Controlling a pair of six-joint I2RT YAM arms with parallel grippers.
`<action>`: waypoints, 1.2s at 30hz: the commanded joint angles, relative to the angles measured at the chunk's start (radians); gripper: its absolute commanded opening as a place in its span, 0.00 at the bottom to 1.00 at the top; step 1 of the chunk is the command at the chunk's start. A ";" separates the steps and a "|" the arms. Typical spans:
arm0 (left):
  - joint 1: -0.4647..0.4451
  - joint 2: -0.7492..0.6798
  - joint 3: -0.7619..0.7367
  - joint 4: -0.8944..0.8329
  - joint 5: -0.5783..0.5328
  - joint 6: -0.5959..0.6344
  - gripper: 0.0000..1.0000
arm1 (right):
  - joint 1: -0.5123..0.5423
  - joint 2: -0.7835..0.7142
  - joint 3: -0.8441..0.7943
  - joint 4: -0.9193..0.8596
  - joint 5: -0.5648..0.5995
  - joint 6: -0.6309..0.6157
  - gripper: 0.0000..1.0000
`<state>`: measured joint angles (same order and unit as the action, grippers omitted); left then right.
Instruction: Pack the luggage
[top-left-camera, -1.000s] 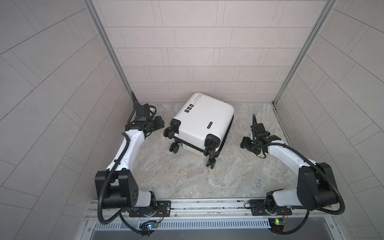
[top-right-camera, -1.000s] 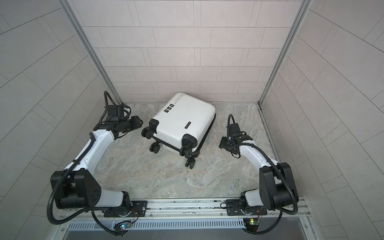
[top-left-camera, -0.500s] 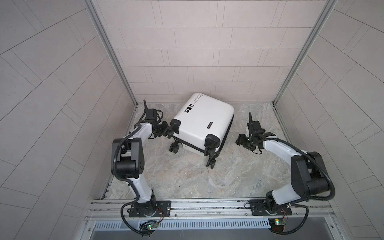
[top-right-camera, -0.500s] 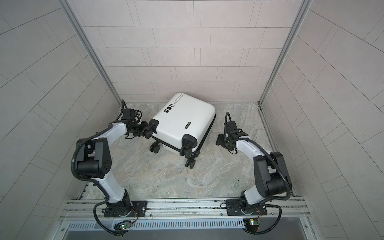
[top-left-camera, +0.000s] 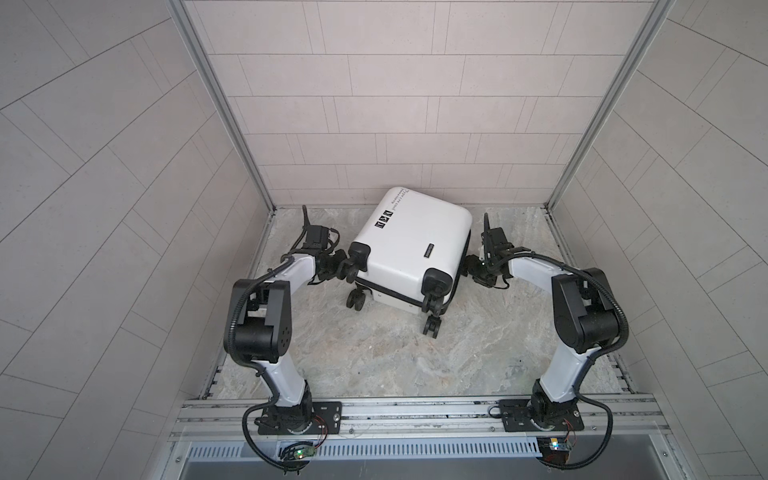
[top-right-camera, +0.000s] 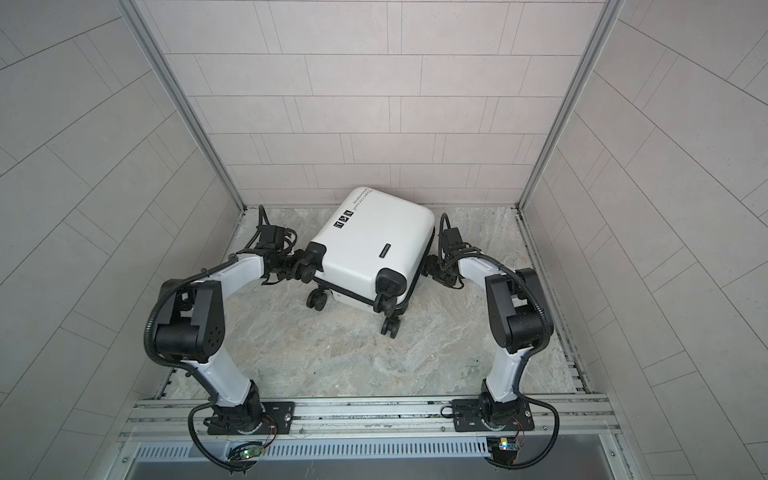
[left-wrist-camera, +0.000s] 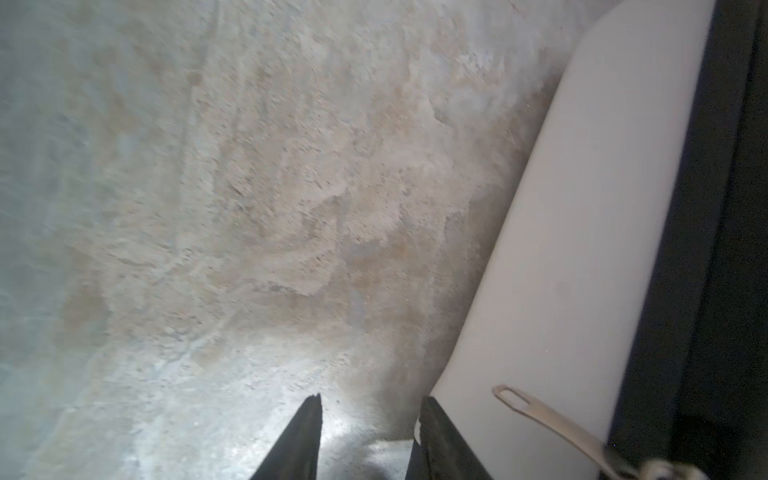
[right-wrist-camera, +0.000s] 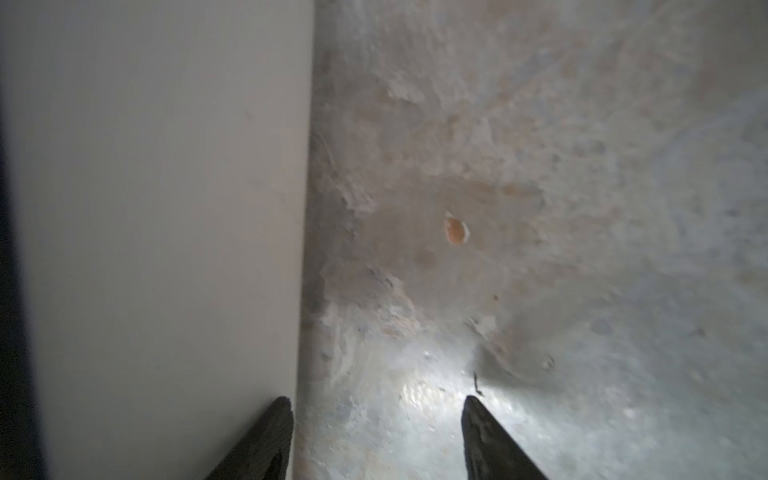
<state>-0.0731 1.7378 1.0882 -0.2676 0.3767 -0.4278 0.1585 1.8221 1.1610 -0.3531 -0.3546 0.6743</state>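
Pale tiled walls (top-left-camera: 374, 104) enclose a mottled stone floor (top-left-camera: 374, 353).

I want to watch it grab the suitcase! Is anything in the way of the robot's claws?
No, nothing visible. The left gripper and right gripper are both close beside the luggage, one on each side.

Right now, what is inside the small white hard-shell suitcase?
The white hard-shell suitcase lies closed on the marbled floor; its interior is hidden. Only shell, black wheels and zipper trim show.
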 joint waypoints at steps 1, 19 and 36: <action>-0.052 -0.044 -0.040 0.031 0.038 -0.018 0.45 | 0.007 0.042 0.069 -0.009 -0.045 0.000 0.67; -0.243 -0.172 -0.227 0.166 0.013 -0.116 0.44 | -0.036 0.333 0.554 -0.257 -0.061 -0.108 0.67; -0.286 -0.455 -0.318 0.063 -0.113 -0.141 0.44 | -0.162 0.108 0.486 -0.396 0.154 -0.182 0.70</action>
<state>-0.3695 1.3342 0.7689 -0.1528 0.2996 -0.5758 0.0044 2.0514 1.6733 -0.7177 -0.2619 0.5098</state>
